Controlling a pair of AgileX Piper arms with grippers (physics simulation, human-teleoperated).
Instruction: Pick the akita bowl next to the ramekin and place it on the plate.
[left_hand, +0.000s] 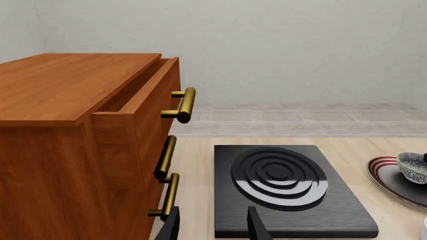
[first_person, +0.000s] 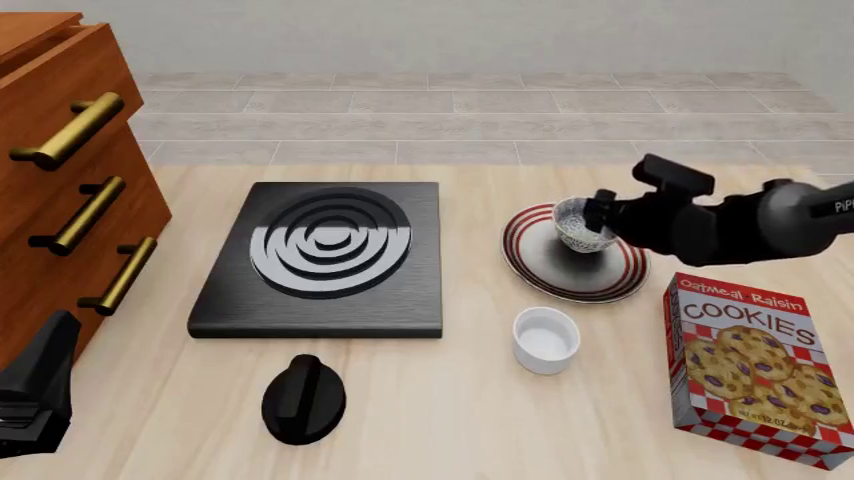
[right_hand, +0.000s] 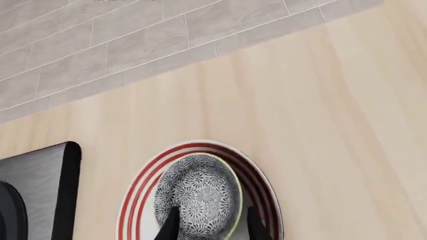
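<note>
One arm at work: right gripper (first_person: 597, 215) open at the bowl (first_person: 581, 224) rim, bowl directly over the plate (first_person: 577, 285), possibly resting. Left gripper (left_hand: 212, 227) parted, empty, far off.

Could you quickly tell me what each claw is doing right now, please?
Left claw: open, empty.
Right claw: open at the bowl over the plate.

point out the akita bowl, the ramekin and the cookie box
akita bowl (right_hand: 197, 192), right wrist view, patterned inside.
ramekin (first_person: 546, 338), front view, white inner floor.
cookie box (first_person: 758, 365), front view, printed front face.
</note>
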